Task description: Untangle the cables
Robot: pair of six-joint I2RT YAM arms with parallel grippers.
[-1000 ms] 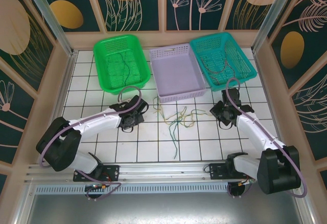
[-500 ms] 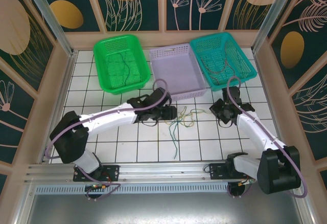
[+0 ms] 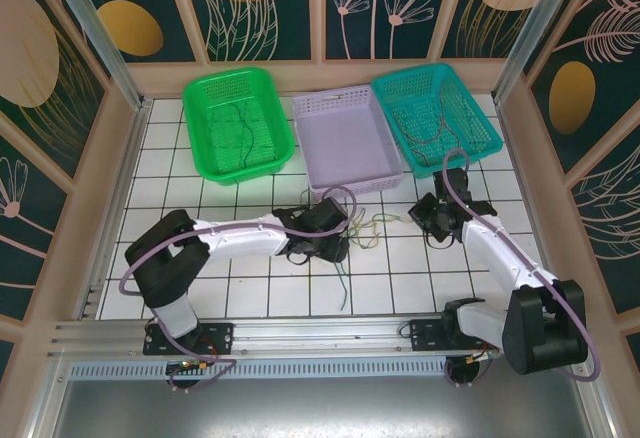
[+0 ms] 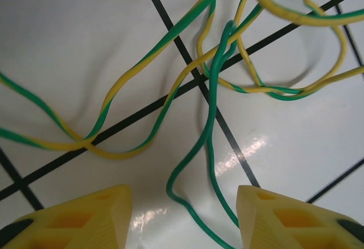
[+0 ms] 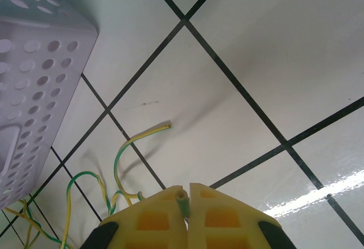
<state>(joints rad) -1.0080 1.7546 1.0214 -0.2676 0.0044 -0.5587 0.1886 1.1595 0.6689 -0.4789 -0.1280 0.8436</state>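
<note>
While the right end effector (image 5: 187, 199) sat clamped on a green cable end (image 5: 182, 205), seemingly to anchor it, the left end effector (image 4: 185, 215) hung half-open and empty astride the cables (image 4: 213, 118), tangled on the table (image 3: 200, 288) at the right's 9 o'clock.

A loose bunch of thin flexible wires (image 3: 372, 224) is lying tangled on white tiles at the centre of the overhead view, green-and-yellow striped strands (image 4: 136, 71) looping across each other and a plain green strand (image 4: 211, 118) trailing toward the lower edge.
</note>
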